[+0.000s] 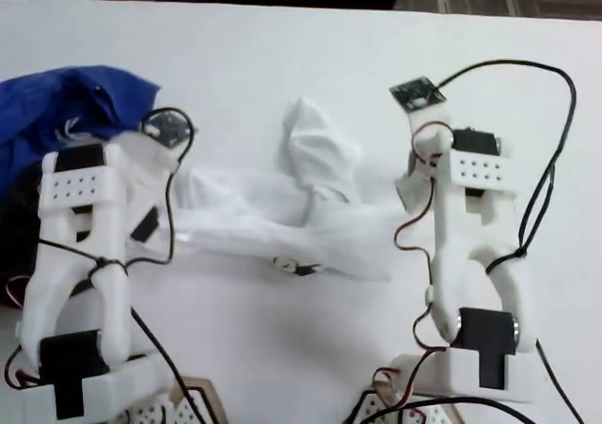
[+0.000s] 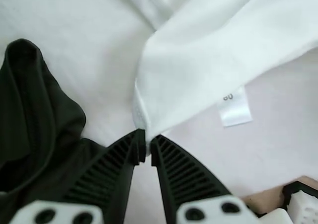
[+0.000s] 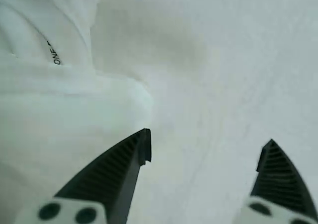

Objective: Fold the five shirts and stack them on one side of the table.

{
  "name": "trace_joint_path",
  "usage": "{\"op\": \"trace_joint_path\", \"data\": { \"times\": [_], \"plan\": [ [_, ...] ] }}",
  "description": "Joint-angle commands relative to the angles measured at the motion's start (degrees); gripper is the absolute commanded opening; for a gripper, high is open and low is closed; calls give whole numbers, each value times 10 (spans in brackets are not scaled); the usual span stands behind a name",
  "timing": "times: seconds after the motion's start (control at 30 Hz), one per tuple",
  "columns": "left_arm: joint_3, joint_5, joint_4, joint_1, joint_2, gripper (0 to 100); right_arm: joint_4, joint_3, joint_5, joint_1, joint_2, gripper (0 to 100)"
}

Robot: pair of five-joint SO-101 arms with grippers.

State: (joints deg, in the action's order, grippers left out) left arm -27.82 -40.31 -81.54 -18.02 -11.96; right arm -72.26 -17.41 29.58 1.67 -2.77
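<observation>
A white shirt [image 1: 310, 217] lies crumpled across the middle of the table between the two arms. My left gripper [image 2: 147, 147] is shut on a folded edge of this white shirt [image 2: 208, 50], close to its sewn-in label [image 2: 233, 107]. A black shirt [image 2: 35, 119] lies bunched right beside that gripper. My right gripper [image 3: 206, 152] is open just above the table, one finger [image 3: 124, 169] at the rim of the white shirt [image 3: 54, 114] and nothing between the two. A blue shirt [image 1: 66, 104] is heaped at the far left.
The white table [image 1: 282, 57] is bare along the back and at the front centre. Black cables [image 1: 550, 161] loop off the right arm. A brown board [image 1: 202, 400] sits at the front edge by the left arm's base.
</observation>
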Motion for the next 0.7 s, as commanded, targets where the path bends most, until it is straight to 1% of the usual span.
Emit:
{"op": "trace_joint_path", "data": {
  "times": [0.0, 0.13, 0.3, 0.37, 0.5, 0.67],
  "plan": [
    [0, 2, -10, 3, -15, 24, 26, -2, -17, -29, -24, 311],
    [0, 2, -10, 3, -15, 24, 60, -16, -64, -60, -7, 311],
    [1, 0, -18, 0, -16, 24, 60, -38, -69, -64, 75, 309],
    [1, 0, -18, 0, -16, 24, 44, -46, -66, -54, 101, 309],
    [1, -2, -16, 0, -16, 24, -34, -50, -65, -51, 109, 310],
    [3, -2, -13, 3, -16, 24, -91, -49, -63, -51, 48, 311]
  ]
}}
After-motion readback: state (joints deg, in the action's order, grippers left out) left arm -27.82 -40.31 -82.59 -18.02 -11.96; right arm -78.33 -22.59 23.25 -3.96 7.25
